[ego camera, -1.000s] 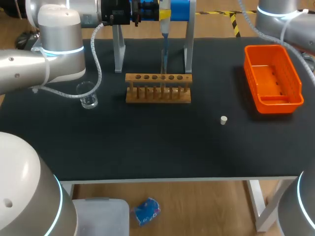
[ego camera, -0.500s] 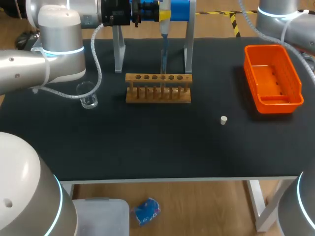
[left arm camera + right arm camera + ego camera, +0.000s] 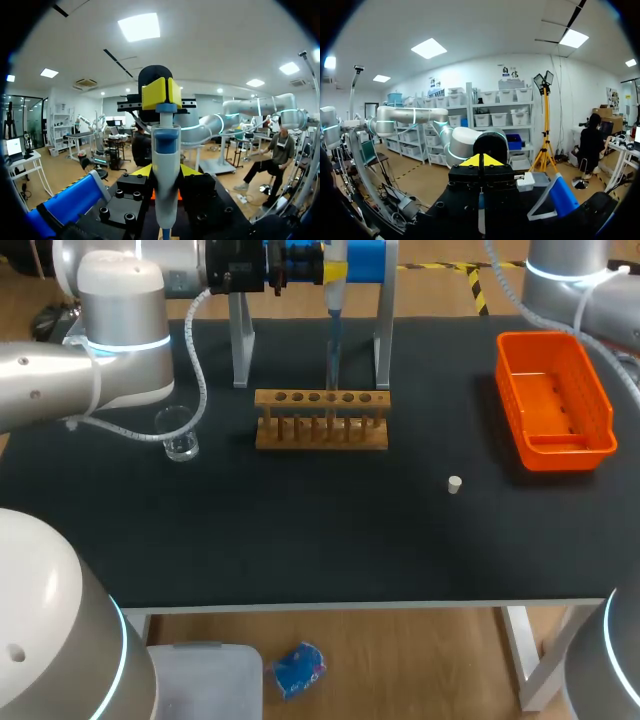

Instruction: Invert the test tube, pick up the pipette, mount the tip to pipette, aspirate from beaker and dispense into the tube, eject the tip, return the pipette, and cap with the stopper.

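**Item 1, left gripper (image 3: 165, 172).** Closed on the pipette (image 3: 165, 155), with one yellow-tipped finger on each side of its white body. The pipette stood upright in the grasp. From the head camera I placed this hold at the table's far edge, between the two grey posts of the stand (image 3: 384, 335). The pipette's slim lower end hung down into the clear test tube in the rack.

**Item 2, right gripper (image 3: 481, 161).** Yellow tips drawn together to a single point, and I saw nothing between them. The head camera did not show it, only the right arm (image 3: 575, 280) entering at the far right corner.

**Item 3, surface.** Black table (image 3: 300, 540).
- Wooden rack (image 3: 322, 420): centre, toward the far side, with a row of holes along its top.
- Beaker (image 3: 178, 435): clear glass, upright, left of the rack, close under the left arm (image 3: 110, 350).
- Stopper (image 3: 454, 484): small and white, alone on bare table, right of the rack and nearer to me.
- Orange tray (image 3: 565, 447): far right, well apart from the stopper.

**Item 4, change over the last second.**
- Rack, beaker, stopper, tray and pipette all lay as before.
- The left arm had not shifted.
- The right arm's visible section sat very slightly differently at its corner.
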`<state>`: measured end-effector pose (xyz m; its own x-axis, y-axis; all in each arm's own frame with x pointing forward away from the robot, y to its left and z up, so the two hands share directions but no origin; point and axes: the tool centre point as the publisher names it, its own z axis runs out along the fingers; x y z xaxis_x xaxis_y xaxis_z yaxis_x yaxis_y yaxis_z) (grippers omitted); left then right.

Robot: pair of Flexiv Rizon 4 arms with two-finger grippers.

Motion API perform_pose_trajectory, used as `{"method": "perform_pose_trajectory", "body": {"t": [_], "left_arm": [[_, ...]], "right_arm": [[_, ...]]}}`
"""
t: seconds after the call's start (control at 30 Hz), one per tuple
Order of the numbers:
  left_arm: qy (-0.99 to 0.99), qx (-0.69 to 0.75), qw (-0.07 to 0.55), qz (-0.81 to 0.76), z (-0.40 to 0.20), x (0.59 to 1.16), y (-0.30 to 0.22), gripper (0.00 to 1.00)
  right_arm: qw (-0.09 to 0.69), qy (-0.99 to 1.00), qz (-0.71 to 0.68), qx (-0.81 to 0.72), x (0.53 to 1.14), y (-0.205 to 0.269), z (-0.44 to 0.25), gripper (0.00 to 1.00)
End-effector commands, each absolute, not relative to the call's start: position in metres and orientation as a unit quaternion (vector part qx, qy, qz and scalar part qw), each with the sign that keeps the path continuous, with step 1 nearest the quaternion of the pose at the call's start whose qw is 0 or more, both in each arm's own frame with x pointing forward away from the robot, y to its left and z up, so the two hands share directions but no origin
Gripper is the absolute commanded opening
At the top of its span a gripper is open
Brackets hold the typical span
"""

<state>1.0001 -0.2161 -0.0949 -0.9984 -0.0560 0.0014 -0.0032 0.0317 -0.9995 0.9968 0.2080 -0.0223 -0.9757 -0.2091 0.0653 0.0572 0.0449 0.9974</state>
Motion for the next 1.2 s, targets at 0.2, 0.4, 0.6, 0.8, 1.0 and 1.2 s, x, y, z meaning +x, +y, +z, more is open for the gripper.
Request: {"method": "perform_pose_trajectory", "body": {"t": [0.2,0.4,0.6,0.8,1.0,1.2], "left_arm": [[0.717,-0.022,0.021,-0.696,-0.092,1.000,-0.217,0.00],[0.717,-0.022,0.021,-0.696,-0.092,1.000,-0.217,0.00],[0.717,-0.022,0.021,-0.696,-0.092,1.000,-0.217,0.00],[0.717,-0.022,0.021,-0.696,-0.092,1.000,-0.217,0.00],[0.717,-0.022,0.021,-0.696,-0.092,1.000,-0.217,0.00],[0.717,-0.022,0.021,-0.696,-0.092,1.000,-0.217,0.00]], "right_arm": [[0.098,-0.716,-0.689,0.049,0.994,0.206,-0.030,0.00],[0.101,-0.716,-0.689,0.045,0.993,0.206,-0.033,0.00],[0.104,-0.716,-0.690,0.041,0.992,0.205,-0.038,0.00],[0.106,-0.716,-0.689,0.038,0.991,0.205,-0.040,0.00],[0.103,-0.715,-0.690,0.039,0.992,0.204,-0.036,0.00],[0.094,-0.717,-0.689,0.049,0.997,0.204,-0.024,0.00]]}}
